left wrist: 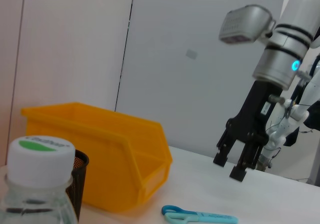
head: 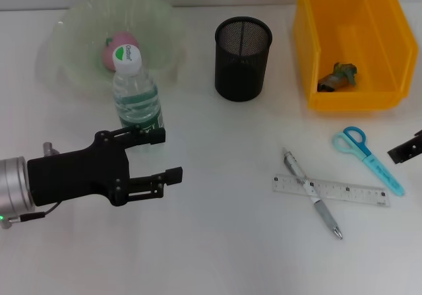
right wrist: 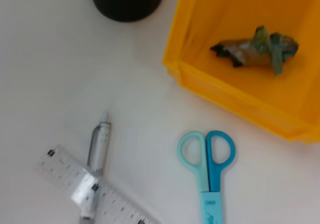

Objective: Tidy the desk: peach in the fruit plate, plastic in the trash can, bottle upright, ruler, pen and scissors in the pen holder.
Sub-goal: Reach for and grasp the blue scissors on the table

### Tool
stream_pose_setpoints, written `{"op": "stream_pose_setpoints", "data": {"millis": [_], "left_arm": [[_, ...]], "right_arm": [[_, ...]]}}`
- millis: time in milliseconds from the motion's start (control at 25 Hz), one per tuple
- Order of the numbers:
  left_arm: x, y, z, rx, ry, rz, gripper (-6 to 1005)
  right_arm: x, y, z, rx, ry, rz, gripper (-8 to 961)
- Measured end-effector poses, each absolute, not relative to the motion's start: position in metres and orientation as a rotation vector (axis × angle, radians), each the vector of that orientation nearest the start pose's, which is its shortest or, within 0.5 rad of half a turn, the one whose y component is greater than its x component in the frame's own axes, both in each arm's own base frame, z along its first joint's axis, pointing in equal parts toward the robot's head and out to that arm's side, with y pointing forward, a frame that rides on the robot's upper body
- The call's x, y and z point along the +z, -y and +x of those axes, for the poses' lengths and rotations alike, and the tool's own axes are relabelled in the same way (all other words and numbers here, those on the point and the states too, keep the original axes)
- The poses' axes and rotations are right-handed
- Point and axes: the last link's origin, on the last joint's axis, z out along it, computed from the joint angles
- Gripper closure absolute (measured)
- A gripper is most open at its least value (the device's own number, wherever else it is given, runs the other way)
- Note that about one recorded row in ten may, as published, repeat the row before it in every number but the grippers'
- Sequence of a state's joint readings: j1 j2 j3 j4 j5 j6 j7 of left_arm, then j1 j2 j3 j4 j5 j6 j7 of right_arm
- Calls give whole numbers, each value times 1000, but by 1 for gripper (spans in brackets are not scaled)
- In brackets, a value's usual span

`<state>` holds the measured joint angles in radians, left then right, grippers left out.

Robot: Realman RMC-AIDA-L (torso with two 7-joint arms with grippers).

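Standing upright near the front edge of the fruit plate (head: 72, 44): the bottle (head: 137, 97), white cap on top, with the pink peach (head: 113, 47) already lying in the plate just behind it. Just beside the bottle's base, the left gripper (head: 161, 155) — black fingers spread apart, nothing between them, the upper fingertip close to the bottle but contact hard to judge. In the middle of the desk (head: 217, 242), the black mesh pen holder (head: 242, 59), with nothing seen poking out. To its right, the yellow trash can (head: 349, 90), a crumpled piece of plastic (head: 339, 77) lying inside on its floor. On the right of the desk, in front of the bin: the pen (head: 312, 193) crossing the clear ruler (head: 331, 190) (pen over ruler, as far as the right wrist view shows), and the blue scissors (head: 366, 158) lying flat to their right, apart from both. At the right edge of the head view, only a sliver of the right gripper (left wrist: 230, 166) — seen whole from the left wrist camera, hanging above the desk near the scissors, fingers apart and pointing down
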<state>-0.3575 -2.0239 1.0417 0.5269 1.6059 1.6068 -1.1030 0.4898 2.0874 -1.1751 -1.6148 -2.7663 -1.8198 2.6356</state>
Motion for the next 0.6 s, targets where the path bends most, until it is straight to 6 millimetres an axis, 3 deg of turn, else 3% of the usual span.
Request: {"op": "stream_pose_setpoints", "data": {"millis": [200, 600], "left_arm": [[-19, -276, -279, -894, 448, -2753, 204], [-22, -279, -280, -873, 468, -2739, 204]], "right_arm": [[51, -333, 225, -581, -1208, -2314, 168], [29, -344, 235, -622, -1222, -2340, 169]]}}
